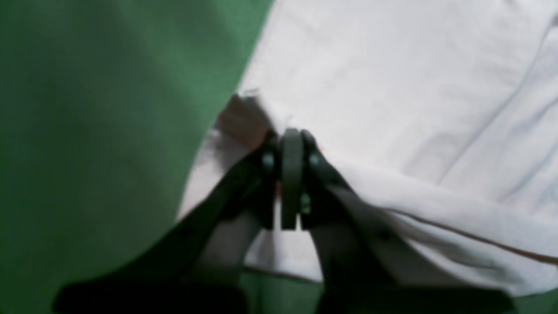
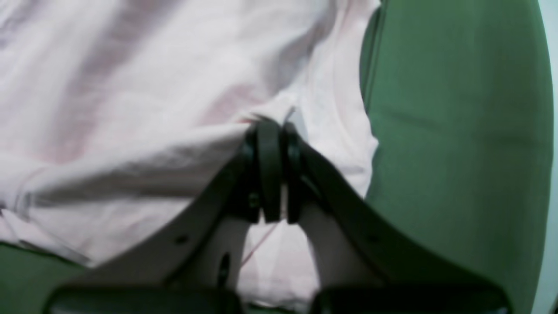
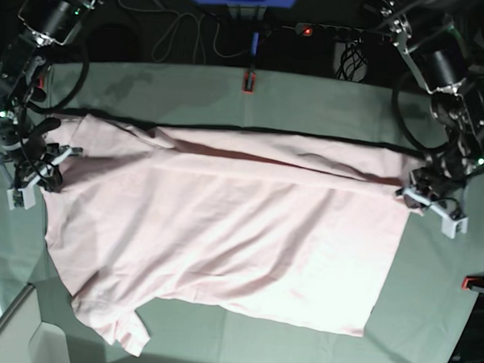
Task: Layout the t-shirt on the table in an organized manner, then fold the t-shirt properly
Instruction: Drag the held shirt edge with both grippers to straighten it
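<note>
The pale pink t-shirt (image 3: pixel 223 237) lies spread, plain side up, across the grey-green table (image 3: pixel 310 96). Its far edge is stretched taut between both grippers and held slightly above the cloth, casting a dark shadow line. My left gripper (image 3: pixel 416 194), on the base view's right, is shut on the shirt's far right corner. In the left wrist view the left gripper (image 1: pixel 291 136) pinches a bunched fold of the t-shirt (image 1: pixel 392 87). My right gripper (image 3: pixel 54 159) is shut on the far left corner, where the right gripper (image 2: pixel 270 126) bites the t-shirt (image 2: pixel 130 87) near its edge. One sleeve lies at the near left.
A red clamp (image 3: pixel 248 81) sits at the table's far edge and another red clamp (image 3: pixel 475 282) at the right edge. Cables (image 3: pixel 184 26) and a power strip (image 3: pixel 313 29) lie behind the table. A pale box corner (image 3: pixel 10 336) shows at the near left.
</note>
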`<state>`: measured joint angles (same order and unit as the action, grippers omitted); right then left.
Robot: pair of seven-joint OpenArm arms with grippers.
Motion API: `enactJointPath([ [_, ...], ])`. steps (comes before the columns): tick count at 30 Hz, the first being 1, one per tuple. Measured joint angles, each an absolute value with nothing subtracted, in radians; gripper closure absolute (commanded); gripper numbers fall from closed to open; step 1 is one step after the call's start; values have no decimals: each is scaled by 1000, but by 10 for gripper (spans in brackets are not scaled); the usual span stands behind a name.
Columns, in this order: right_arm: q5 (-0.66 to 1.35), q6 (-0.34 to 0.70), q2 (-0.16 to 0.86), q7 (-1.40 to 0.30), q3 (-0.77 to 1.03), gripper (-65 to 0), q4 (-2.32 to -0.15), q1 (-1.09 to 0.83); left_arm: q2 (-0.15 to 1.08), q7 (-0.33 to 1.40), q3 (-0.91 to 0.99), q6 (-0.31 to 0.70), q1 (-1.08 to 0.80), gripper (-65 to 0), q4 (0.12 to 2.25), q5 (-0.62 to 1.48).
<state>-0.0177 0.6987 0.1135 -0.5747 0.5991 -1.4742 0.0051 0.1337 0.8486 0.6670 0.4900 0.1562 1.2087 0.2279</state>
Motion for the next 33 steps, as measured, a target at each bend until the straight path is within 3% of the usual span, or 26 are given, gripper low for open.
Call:
enactJointPath([
  [4,-19,699,124,-578,593,-2,-1473,2,135,844,659,490,166,-22,1208,231],
  [9,-18,699,183,-580,524,-153,-1440,3,148,855,657,490,159,-216,1204,228],
  [16,-16,699,182,-579,596,-303,-1441,35,153,857,672,477,162,-316,1214,234],
  [19,-10,699,183,-566,681,-343,-1448,46,145,855,700,475,150,-316,1286,235],
  [33,-18,699,113,-575,795,-344,-1525,-126,140,782,705,475,1,-317,1308,236],
])
